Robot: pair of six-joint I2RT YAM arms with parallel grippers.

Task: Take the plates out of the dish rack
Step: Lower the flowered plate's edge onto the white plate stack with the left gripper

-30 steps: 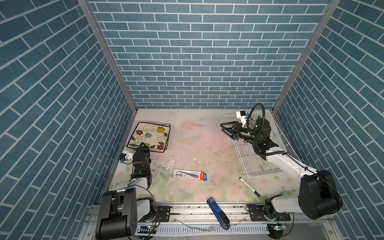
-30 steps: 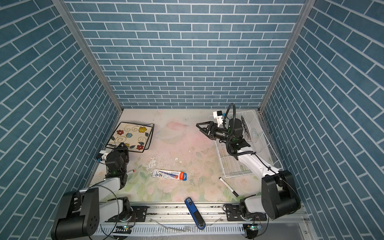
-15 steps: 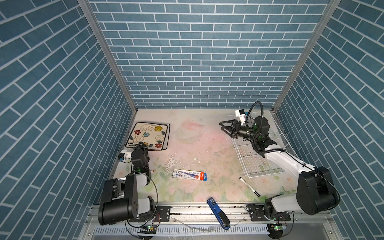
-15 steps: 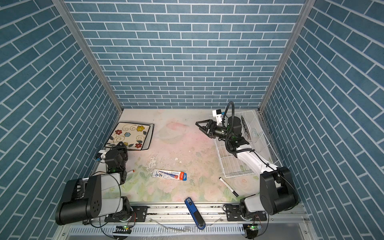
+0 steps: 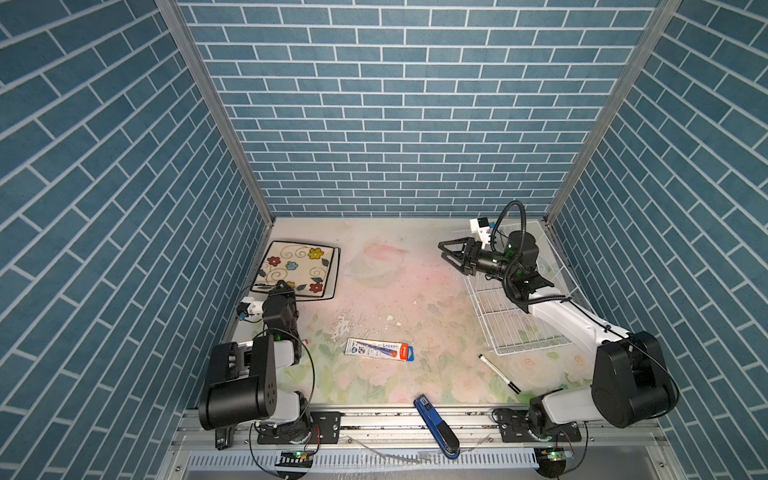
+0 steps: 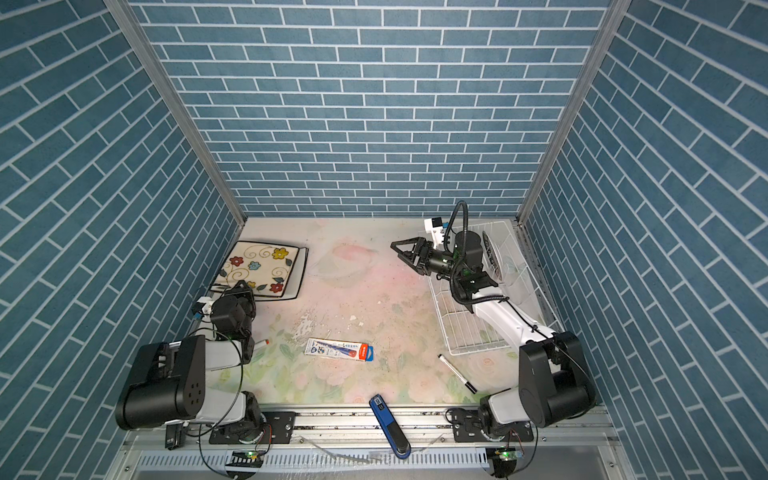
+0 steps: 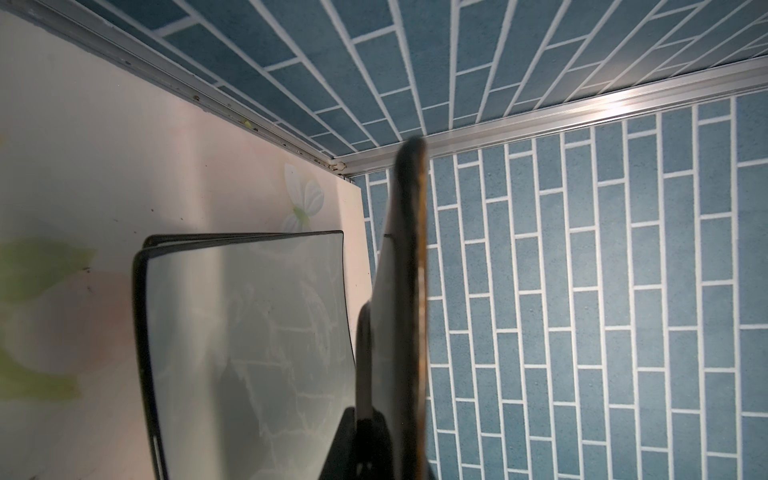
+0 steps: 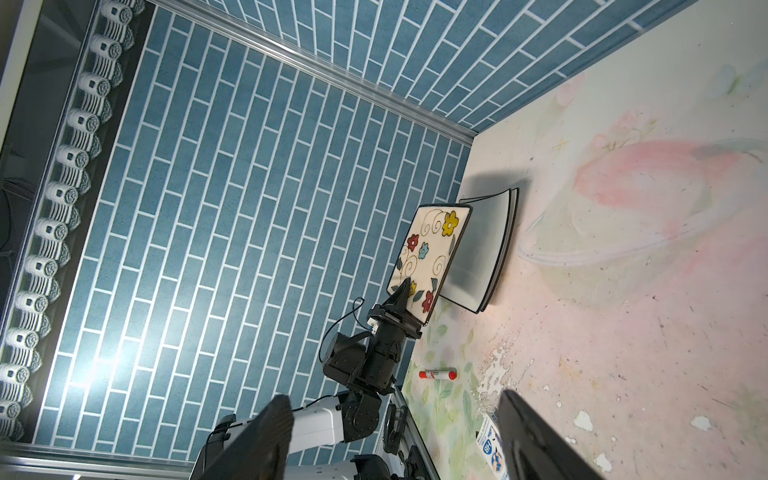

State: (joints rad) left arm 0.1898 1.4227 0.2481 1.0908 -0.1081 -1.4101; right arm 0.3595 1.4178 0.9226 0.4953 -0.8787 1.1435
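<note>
The flowered square plate is tilted at the back left, its far edge in the air above a stack of white black-rimmed plates. My left gripper is shut on its near edge. In the left wrist view that plate runs edge-on from the gripper. My right gripper hangs open and empty above the table, just left of the dish rack. A round plate stands in the rack behind the right arm.
A pencil pack lies mid-table and a black marker in front of the rack. A blue stapler-like tool rests on the front rail. A red-capped marker lies by the left arm. Tiled walls close three sides.
My left gripper has edged back toward the stack with the flowered plate in it. The right gripper has drifted slightly left and stays open.
</note>
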